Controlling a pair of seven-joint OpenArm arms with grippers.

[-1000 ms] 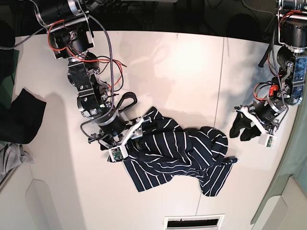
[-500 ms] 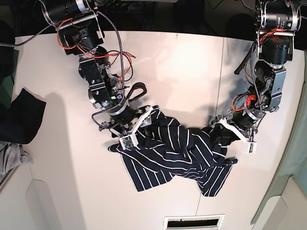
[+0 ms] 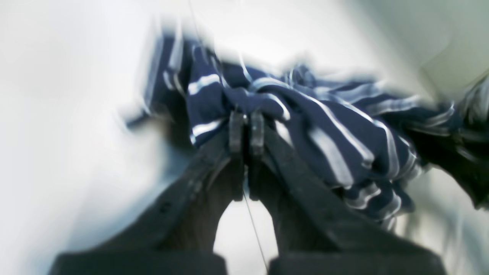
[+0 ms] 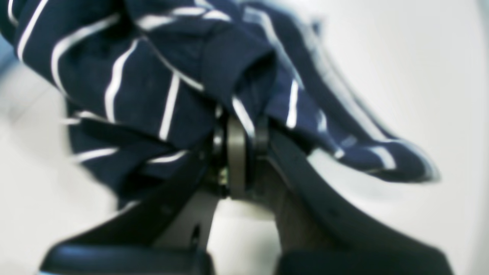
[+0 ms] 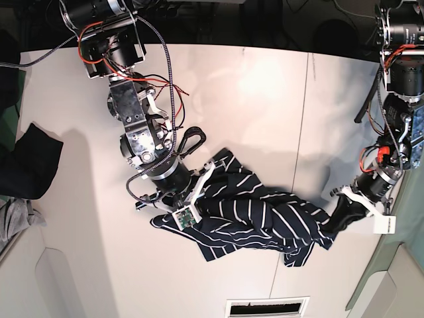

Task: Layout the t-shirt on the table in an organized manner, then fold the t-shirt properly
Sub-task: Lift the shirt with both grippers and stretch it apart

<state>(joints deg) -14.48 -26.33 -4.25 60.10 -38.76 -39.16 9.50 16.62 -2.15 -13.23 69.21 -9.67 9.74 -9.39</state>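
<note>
Both jaws clamped on t-shirt (image 5: 248,215) | spread the bunched cloth (stripes help show twists) | pull gently apart, low over surface (image 5: 232,99) | lower evenly, smooth folds before release

On the flat white tabletop (image 5: 245,93) we had bare room behind the crumpled navy t-shirt with thin white stripes (image 5: 255,215), between the two black robot arms. A strip in front of it was bare too, up to the white-framed dark slot (image 5: 267,307) at the near edge. The right arm (image 5: 142,126) blocked the way over the shirt's one end, and the left arm (image 5: 397,126) stood across the other side. Plain black cloth (image 5: 30,161) obstructed the far side beyond the right arm.
</note>
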